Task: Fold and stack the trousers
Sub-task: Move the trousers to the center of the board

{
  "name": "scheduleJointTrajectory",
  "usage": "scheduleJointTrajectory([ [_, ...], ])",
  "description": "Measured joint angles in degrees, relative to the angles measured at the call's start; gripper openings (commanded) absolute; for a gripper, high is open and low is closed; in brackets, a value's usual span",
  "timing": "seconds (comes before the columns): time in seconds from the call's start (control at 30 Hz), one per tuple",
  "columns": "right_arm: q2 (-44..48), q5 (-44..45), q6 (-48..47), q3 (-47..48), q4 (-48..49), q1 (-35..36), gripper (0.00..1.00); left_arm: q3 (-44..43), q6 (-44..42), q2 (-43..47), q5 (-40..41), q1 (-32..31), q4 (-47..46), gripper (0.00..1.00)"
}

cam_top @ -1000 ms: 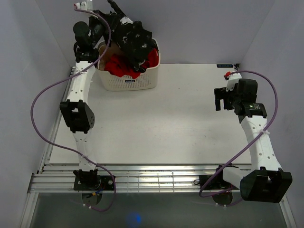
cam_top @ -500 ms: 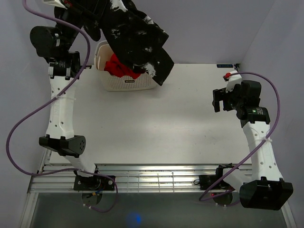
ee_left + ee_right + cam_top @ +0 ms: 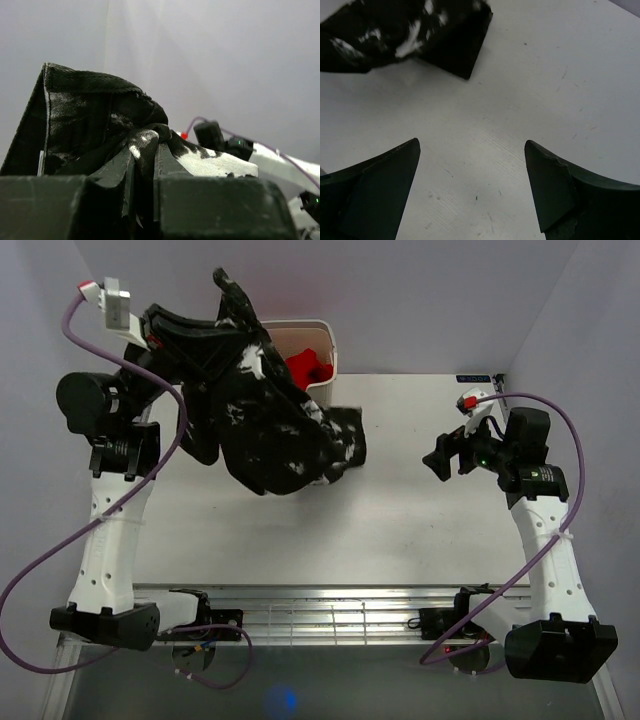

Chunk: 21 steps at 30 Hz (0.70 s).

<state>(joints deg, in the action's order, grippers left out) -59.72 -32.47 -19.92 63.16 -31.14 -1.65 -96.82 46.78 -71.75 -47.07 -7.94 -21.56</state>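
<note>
Count: 1 pr of trousers (image 3: 280,435), 1 white basket (image 3: 328,340) w/ 1 red garment (image 3: 305,367) in it, 2 arms. Left gripper (image 3: 145,165) is clamped on a bunched bit of the trousers, which hang in front of the basket over the worktop (image 3: 420,530); right gripper (image 3: 441,462) is spread wide w/ nothing in it, well apart from the cloth. Only label is a small dark tag (image 3: 472,378) at the worktop's far edge, too tiny to read.

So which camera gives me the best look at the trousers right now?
Top external: the trousers show nearly whole, hanging bunched over the table. Left wrist shows only fabric pinched in the left gripper; right wrist catches just a dangling end.
</note>
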Motion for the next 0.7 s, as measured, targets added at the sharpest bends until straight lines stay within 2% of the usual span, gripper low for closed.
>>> scheduleJointTrajectory([
  [0.17, -2.8, -3.0, 0.3, -0.8, 2.1, 3.9, 0.90, 16.2, -10.3, 8.6, -1.5, 0.0, 11.8, 0.00],
  [0.33, -6.7, -4.0, 0.0, -0.7, 2.7, 7.0, 0.90, 29.1, -30.6, 13.0, -2.3, 0.0, 29.8, 0.00],
  [0.53, -9.2, -3.0, -0.5, 0.3, 2.7, 13.4, 0.93, 37.9, -60.2, 10.4, -0.6, 0.0, 51.6, 0.00],
  [0.7, -10.2, 0.5, -0.7, -1.3, 3.7, 22.1, 0.98, 43.6, -75.9, 8.5, 6.0, 1.8, 60.7, 0.00],
])
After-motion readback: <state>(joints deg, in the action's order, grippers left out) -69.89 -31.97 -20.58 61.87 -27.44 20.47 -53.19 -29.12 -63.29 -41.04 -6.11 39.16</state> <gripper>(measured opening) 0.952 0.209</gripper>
